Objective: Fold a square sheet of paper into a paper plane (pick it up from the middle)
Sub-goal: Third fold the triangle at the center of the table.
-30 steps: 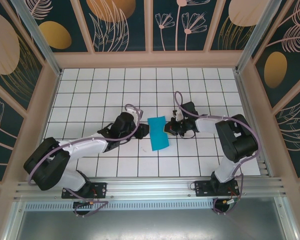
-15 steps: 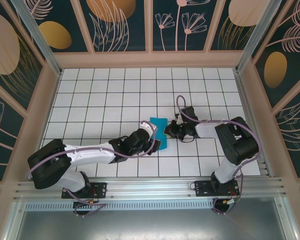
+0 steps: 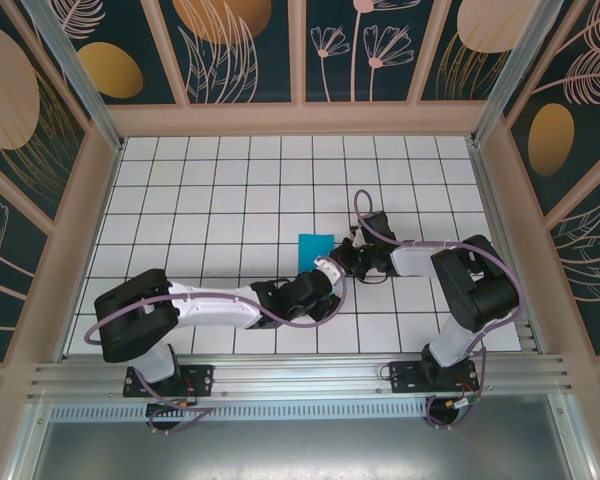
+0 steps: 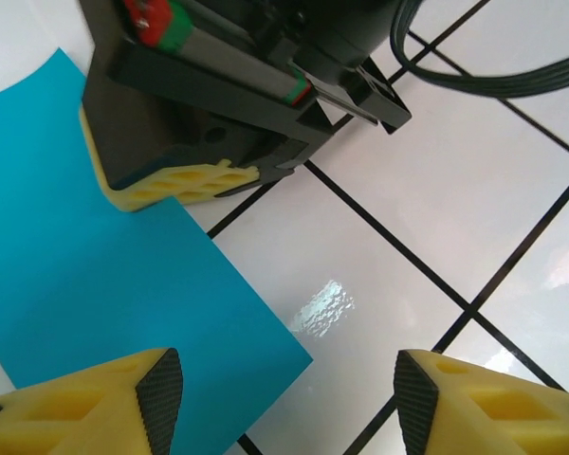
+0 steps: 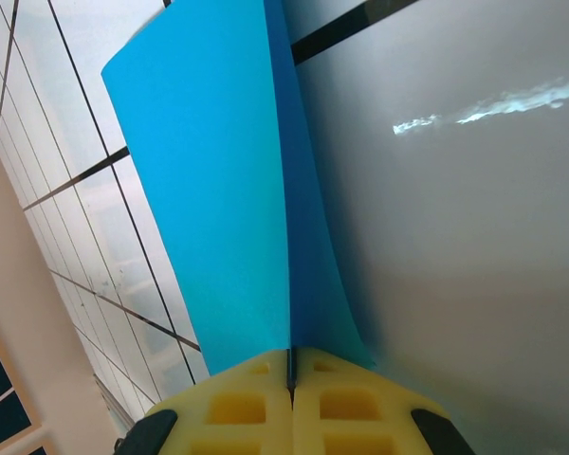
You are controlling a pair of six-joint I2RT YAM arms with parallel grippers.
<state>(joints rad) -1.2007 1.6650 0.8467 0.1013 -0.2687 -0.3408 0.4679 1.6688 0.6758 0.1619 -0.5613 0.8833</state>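
Right gripper (image 5: 291, 377) is clamped tight, yellow pads pressed together with the edge of the blue paper (image 5: 209, 190) pinched in the seam. From that pinch the sheet fans away in two faces, a wide lighter one and a thin darker strip right next to it, out over the white tiled table (image 5: 474, 237).

Left gripper (image 4: 280, 398) is spread wide with nothing between its fingers, hanging over a corner of the paper. One fingertip sits above the blue, the other above bare tile past the sheet's edge. Can't tell if it's actually touching. Straight ahead of it, the left wrist view has one of the right gripper's fingers (image 4: 185, 182) down on the far edge of the sheet.

From the top camera the two grippers are pretty much nose to nose. The paper sticks out just past the left one, right beside the right one.
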